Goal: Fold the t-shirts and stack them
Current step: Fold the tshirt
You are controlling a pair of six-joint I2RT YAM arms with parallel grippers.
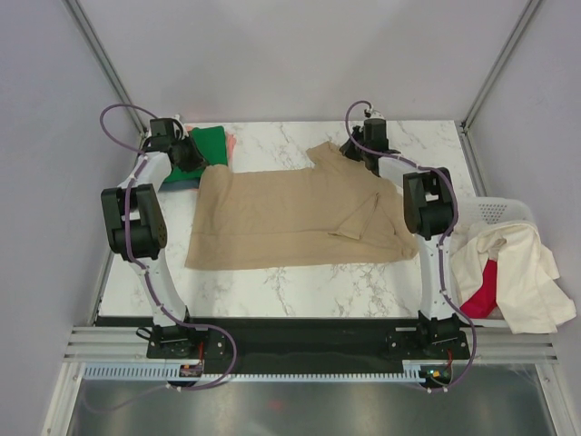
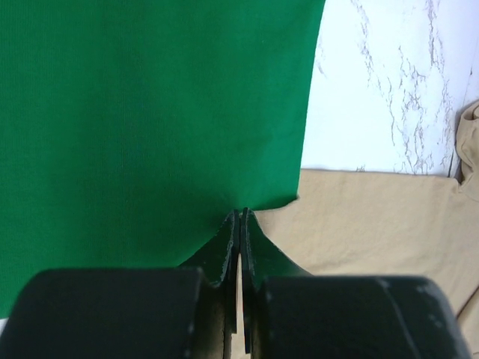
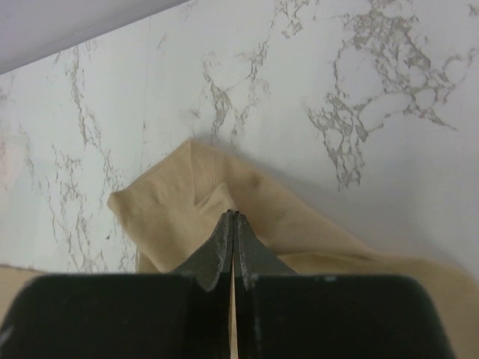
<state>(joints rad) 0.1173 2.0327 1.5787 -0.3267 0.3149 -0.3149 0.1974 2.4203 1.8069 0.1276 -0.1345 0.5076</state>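
Note:
A large tan t-shirt point(image 1: 300, 213) lies spread across the middle of the table. My left gripper point(image 1: 192, 159) is shut at its far left corner, right beside a folded green t-shirt point(image 1: 211, 145). In the left wrist view the shut fingertips point(image 2: 241, 213) meet where the green shirt point(image 2: 150, 120) borders the tan cloth point(image 2: 374, 224). My right gripper point(image 1: 360, 150) is shut on the tan shirt's far right part. In the right wrist view its tips point(image 3: 234, 215) pinch a raised fold of tan cloth point(image 3: 172, 202). A pink shirt edge point(image 1: 231, 143) and a dark one point(image 1: 178, 179) show under the green.
A white mesh basket point(image 1: 497, 211) stands off the table's right edge, with a cream shirt point(image 1: 522, 272) and a red one point(image 1: 484, 291) hanging over it. Bare marble table point(image 1: 300, 282) lies in front of the tan shirt. Grey walls close in behind and beside.

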